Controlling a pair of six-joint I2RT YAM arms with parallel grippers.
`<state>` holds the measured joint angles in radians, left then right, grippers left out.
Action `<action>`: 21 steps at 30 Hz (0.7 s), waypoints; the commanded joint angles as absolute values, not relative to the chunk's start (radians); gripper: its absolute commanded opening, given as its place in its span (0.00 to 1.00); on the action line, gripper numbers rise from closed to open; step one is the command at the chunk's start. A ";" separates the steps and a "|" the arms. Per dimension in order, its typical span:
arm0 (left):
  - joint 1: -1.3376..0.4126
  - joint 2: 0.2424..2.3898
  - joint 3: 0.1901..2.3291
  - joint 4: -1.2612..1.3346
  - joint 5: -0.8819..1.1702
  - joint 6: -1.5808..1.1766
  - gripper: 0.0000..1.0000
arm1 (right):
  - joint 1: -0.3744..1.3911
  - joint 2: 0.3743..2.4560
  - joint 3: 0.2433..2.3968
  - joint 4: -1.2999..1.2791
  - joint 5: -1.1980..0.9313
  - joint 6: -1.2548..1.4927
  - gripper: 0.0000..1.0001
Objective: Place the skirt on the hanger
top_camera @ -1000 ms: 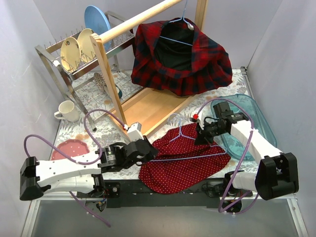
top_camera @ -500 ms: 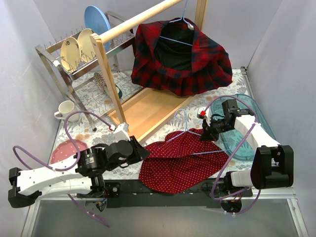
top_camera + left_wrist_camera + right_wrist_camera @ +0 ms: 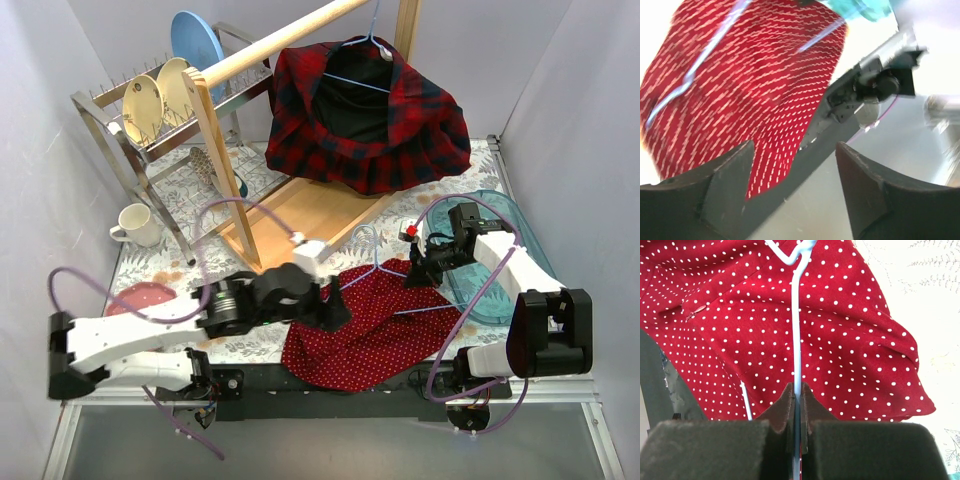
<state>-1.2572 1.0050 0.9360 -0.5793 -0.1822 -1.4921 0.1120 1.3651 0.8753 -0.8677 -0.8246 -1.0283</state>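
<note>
Skirt (image 3: 375, 325): one, red fabric with small white dots, lying rumpled at the near edge of the table (image 3: 478, 158), between the arms. One thin pale-blue wire hanger (image 3: 796, 340) lies on top of it. The right gripper (image 3: 796, 395) is pinched tight on that wire. The left gripper (image 3: 794, 150) hovers over the skirt's left edge, dark wedge-shaped fingers spread, nothing between them. A second hanger (image 3: 350, 81) on the wooden rail (image 3: 280, 42) carries a red-black tartan garment (image 3: 400, 130).
</note>
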 commanded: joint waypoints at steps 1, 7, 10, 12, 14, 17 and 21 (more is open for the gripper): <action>-1.357 1.285 1.072 -0.422 -0.127 -1.091 0.68 | 0.109 1.374 0.890 -0.885 -0.861 -1.061 0.01; -1.425 1.617 1.167 -0.387 -0.342 -0.813 0.76 | 0.107 1.371 0.882 -0.900 -0.856 -1.066 0.01; -1.431 1.664 1.149 -0.347 -0.484 -0.779 0.77 | 0.109 1.361 0.871 -0.900 -0.854 -1.068 0.01; -1.434 1.671 1.120 -0.308 -0.578 -0.759 0.77 | 0.109 1.359 0.871 -0.900 -0.861 -1.069 0.01; -1.436 1.672 1.091 -0.269 -0.616 -0.741 0.77 | 0.107 1.362 0.873 -0.900 -0.867 -1.071 0.01; -1.436 1.701 1.074 -0.241 -0.686 -0.718 0.77 | 0.109 1.367 0.879 -0.903 -0.874 -1.072 0.01; -1.434 1.746 1.081 -0.265 -0.722 -0.715 0.70 | 0.109 1.371 0.884 -0.911 -0.879 -1.075 0.01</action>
<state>-1.4338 1.7298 1.0813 -0.2924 -0.6060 -0.7532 0.1116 1.3682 0.8749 -0.8822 -0.8413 -1.0355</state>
